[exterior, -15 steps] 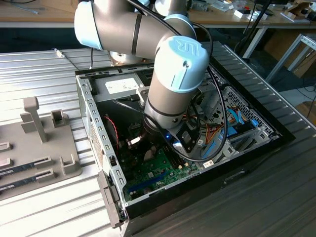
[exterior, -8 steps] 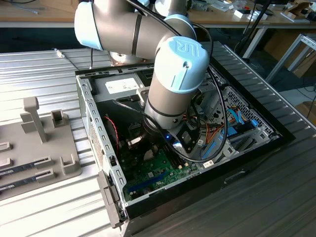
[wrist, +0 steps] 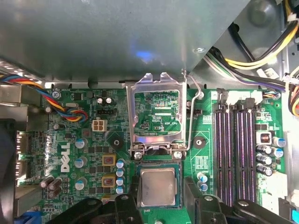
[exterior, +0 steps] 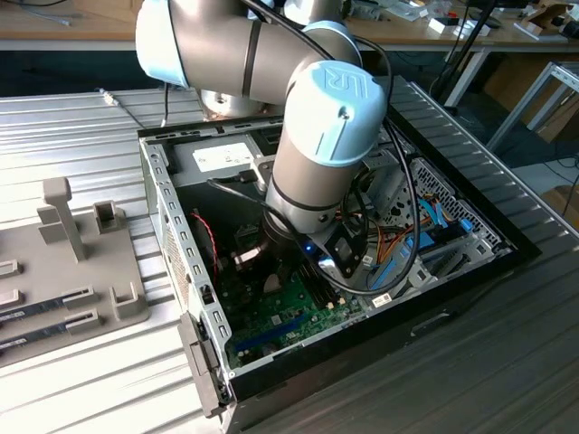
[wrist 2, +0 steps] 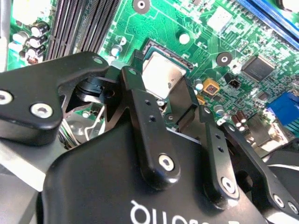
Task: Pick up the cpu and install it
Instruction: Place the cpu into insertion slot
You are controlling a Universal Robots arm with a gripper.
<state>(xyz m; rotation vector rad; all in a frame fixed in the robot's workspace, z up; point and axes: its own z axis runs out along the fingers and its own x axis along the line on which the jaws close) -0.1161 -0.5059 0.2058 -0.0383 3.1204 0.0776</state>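
Between the fingers (wrist: 161,200), which are closed on its edges, the cpu (wrist: 159,186) is held at its socket (wrist: 159,164). The metal frame (wrist: 156,114) stands open. I think a tilted chip could bend the socket's tiny pins if pushed.

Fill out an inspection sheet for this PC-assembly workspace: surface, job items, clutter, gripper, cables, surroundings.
Surface: ribbed metal table carrying an open computer case.
Job items: the cpu is held by the gripper at its socket on the green motherboard; the socket's metal retention frame stands flipped open above it.
Clutter: grey fixture tray at the exterior view's left, holding memory sticks.
Gripper: gripper low over the board, fingers on either side of the cpu, gripping it.
Cables: coloured wire bundle; yellow and black wires past the memory slots.
Surroundings: workbenches behind.
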